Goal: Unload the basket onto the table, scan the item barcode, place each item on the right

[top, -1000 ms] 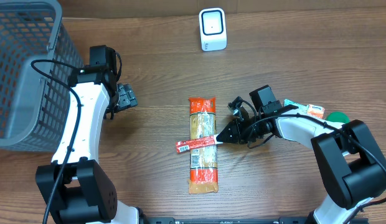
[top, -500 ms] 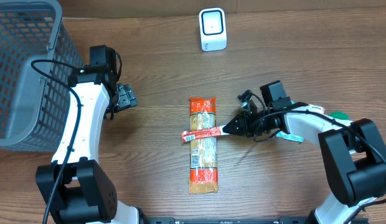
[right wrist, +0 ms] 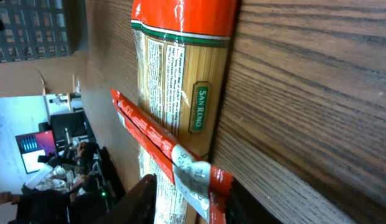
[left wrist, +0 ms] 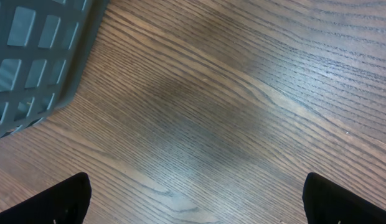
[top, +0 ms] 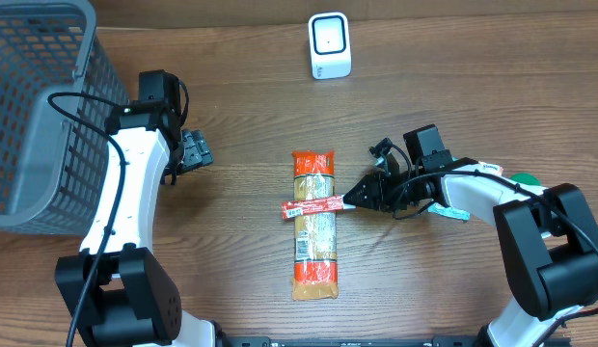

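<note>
From above, the table (top: 453, 87) is brown wood with the grain running left to right. A grey mesh basket (top: 34, 106) fills its upper left corner, and a small white scanner (top: 330, 45) stands near the far edge. At the middle lies a long pasta packet (top: 315, 241) with orange ends, and a thin red stick packet (top: 313, 205) lies across it, tilted slightly. The right gripper (top: 352, 200) is at the stick's right end. Past the right arm, a green object (top: 519, 179) and a small orange-and-white packet (top: 484, 170) lie near the table's right side. The left gripper (top: 195, 149) hangs just beside the basket, well apart from the packets.

In the left wrist view, bare wood (left wrist: 243, 112) fills almost the whole picture, with a faint shadow across the middle. The basket's corner (left wrist: 37, 56) shows at upper left. The left gripper (left wrist: 193, 205) is spread wide, with one dark fingertip in each lower corner and nothing between them.

In the right wrist view, the scene is turned on its side. The table (right wrist: 305, 93) takes up the right half, and the pasta packet (right wrist: 174, 81) lies against it with the red stick packet (right wrist: 155, 146) across it. The stick's white-labelled end sits between the fingers (right wrist: 146, 199) of the right gripper (right wrist: 187, 205); I cannot tell whether they press on it. Beyond the table's edge, the basket mesh (right wrist: 31, 25) is dark above a blurred room with a lit monitor (right wrist: 31, 146) and clutter.
</note>
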Motion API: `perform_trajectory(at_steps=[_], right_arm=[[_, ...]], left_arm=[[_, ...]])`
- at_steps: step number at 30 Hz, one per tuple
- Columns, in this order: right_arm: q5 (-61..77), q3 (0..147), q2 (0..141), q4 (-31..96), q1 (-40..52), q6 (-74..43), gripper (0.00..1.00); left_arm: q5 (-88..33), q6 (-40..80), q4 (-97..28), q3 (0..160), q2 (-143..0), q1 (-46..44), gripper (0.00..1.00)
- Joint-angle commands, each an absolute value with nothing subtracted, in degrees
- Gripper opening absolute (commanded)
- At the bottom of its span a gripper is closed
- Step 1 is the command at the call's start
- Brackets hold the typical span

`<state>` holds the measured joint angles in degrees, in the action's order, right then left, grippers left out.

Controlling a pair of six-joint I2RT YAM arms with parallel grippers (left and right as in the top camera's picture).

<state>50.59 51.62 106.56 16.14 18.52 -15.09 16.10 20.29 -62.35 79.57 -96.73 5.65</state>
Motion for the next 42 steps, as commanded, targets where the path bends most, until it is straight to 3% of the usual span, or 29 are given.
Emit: perform_trajectory(at_steps=[1, 9, 19, 24, 35, 38, 42], right_arm=[[50.1, 51.2, 107.0, 15.9, 18.9, -15.0, 0.42], [50.2, 51.2, 110.1, 13.8, 19.0, -19.3, 0.46], [56.7, 51.2, 112.3, 10.0, 19.2, -20.8, 0.45], [58.1, 51.2, 112.3, 10.1, 19.2, -20.8, 0.36], [57.7, 51.2, 112.3, 9.5, 20.3, -19.7, 0.36], [57.1, 51.2, 112.3, 9.2, 20.3, -19.7, 0.19], [57.4, 51.2, 112.3, 8.1, 20.3, -18.7, 0.04]], left_arm=[[16.5, 18.8, -62.3, 80.6, -95.5, 5.6, 1.00], [16.5, 18.8, -62.3, 80.6, -95.5, 5.6, 1.00], [16.5, 18.8, -62.3, 80.6, -95.5, 5.6, 1.00], [16.5, 18.8, -62.3, 80.6, -95.5, 5.6, 1.00], [16.5, 18.8, -62.3, 80.6, -95.5, 5.6, 1.00], [16.5, 18.8, -62.3, 80.6, -95.5, 5.6, 1.00], [16.5, 18.8, -62.3, 80.6, -95.5, 5.6, 1.00]])
